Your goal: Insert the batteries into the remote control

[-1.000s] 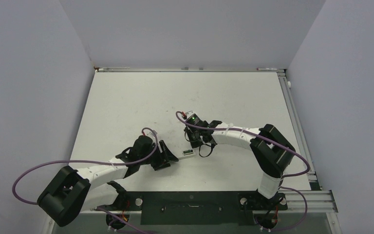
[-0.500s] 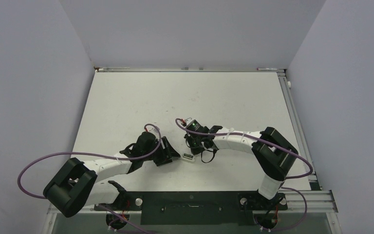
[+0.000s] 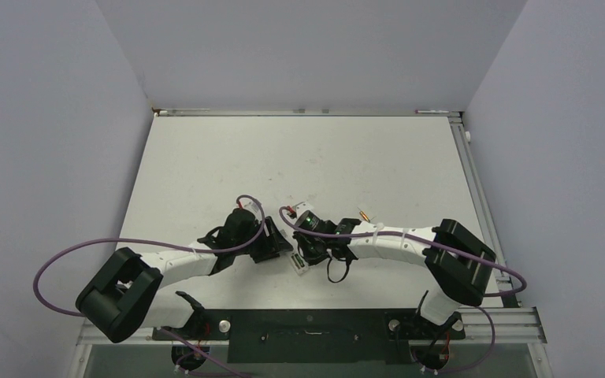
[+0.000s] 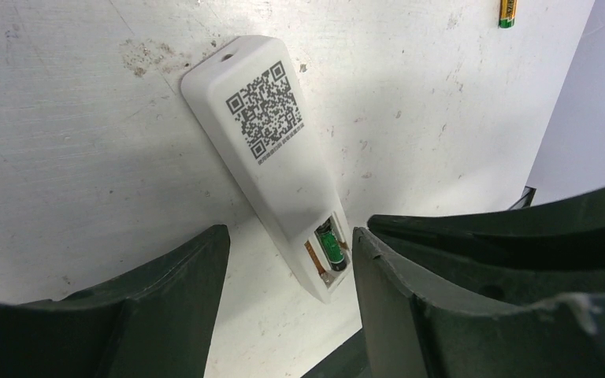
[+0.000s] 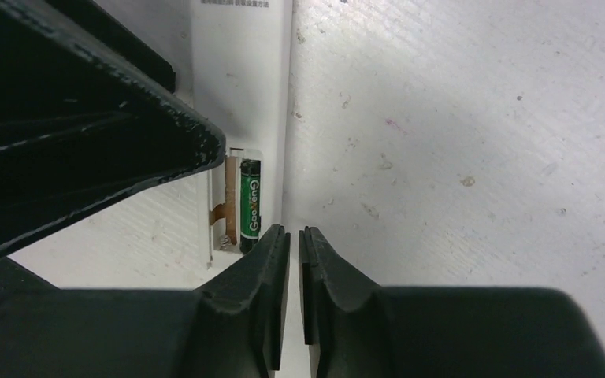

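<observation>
Top external: arms low, wrists meeting over remote control point(image 3: 301, 262) | left gripper point(image 4: 290, 236) parted astride its open end | right gripper point(image 5: 293, 236) closed, empty, at seated battery point(image 5: 249, 206) | gold battery point(image 3: 363, 213) well beyond remote

Robotics lab cell
Two cabled robot arms point(image 3: 175, 268) point(image 3: 394, 240) are sitting bolted to a scuffed white table point(image 3: 299, 150), grey partition walls point(image 3: 299, 47) and aluminium rail point(image 3: 480, 197) enclosing it.

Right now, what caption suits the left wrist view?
Open left gripper flanks the face-down remote control: green battery seated, gold battery lying apart.
</observation>
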